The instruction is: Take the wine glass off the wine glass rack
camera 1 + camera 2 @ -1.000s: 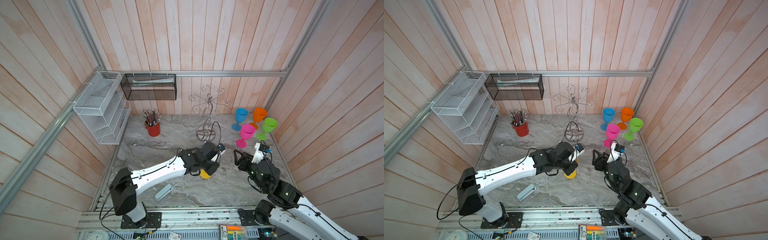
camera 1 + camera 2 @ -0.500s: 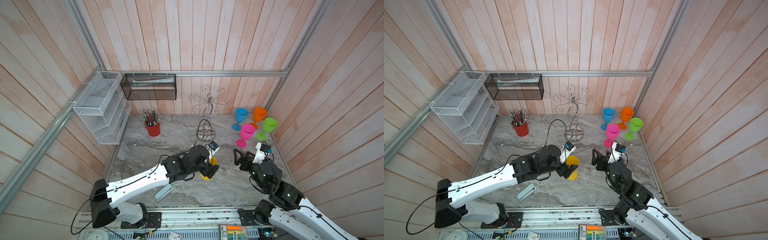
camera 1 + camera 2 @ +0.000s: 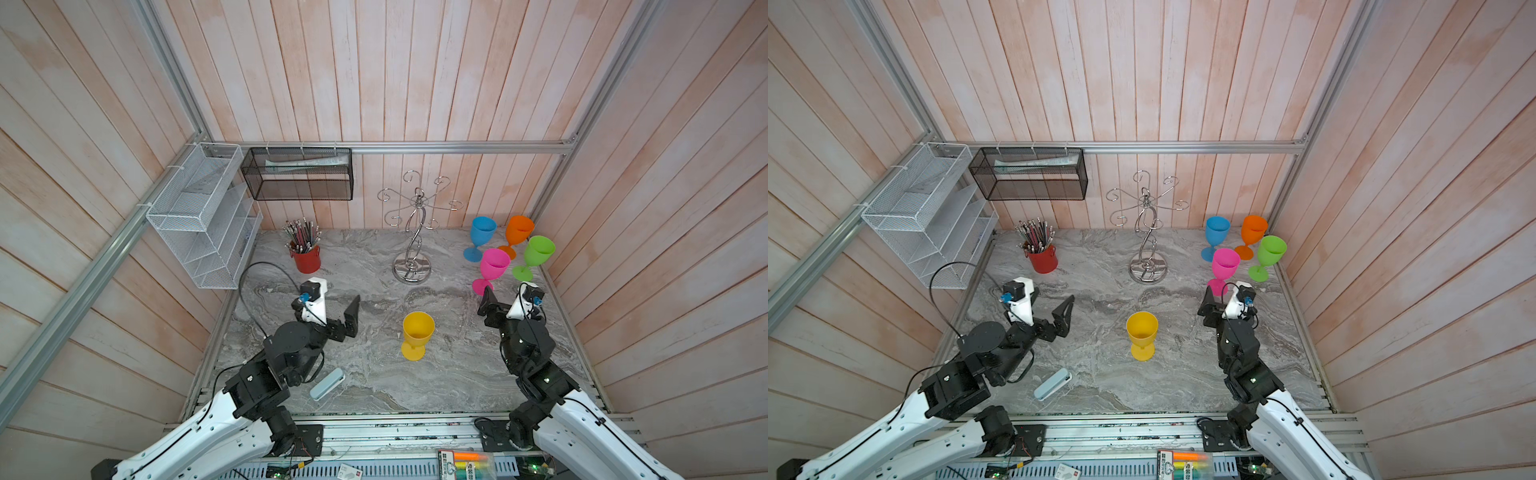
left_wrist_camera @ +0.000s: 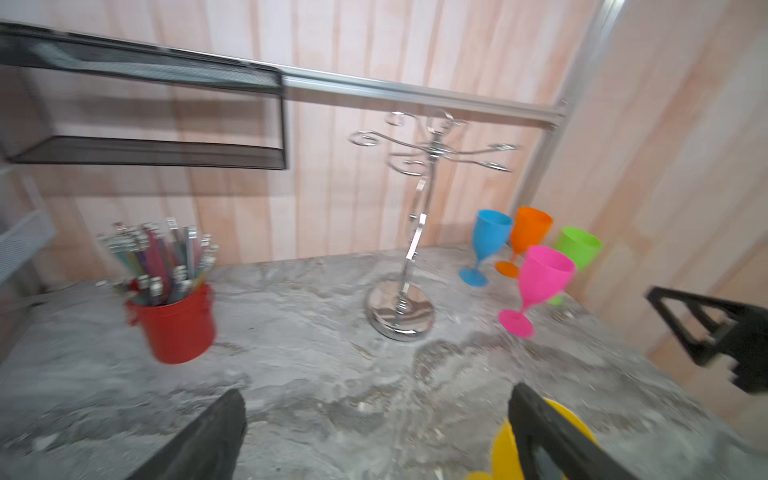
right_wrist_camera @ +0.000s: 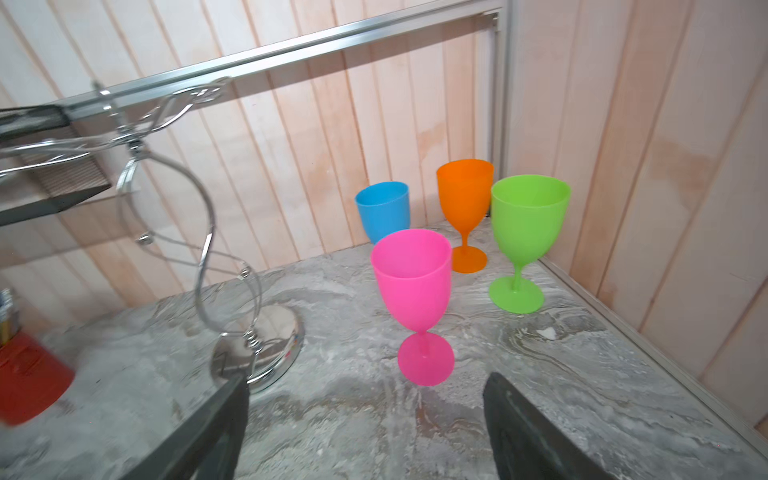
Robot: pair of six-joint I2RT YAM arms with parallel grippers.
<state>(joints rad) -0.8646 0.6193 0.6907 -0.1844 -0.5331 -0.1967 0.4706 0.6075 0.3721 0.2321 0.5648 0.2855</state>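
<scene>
Yellow wine glass (image 3: 417, 334) upright, seemingly free — left gripper (image 4: 376, 407), right gripper (image 5: 368, 384), each with jaws apart.

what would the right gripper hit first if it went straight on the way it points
Most likely the pink wine glass, standing upright just ahead of the open right gripper, though exact depth is unclear.

Yellow wine glass (image 4: 500, 446) cut off; red cup (image 4: 176, 328) blurred.
</scene>
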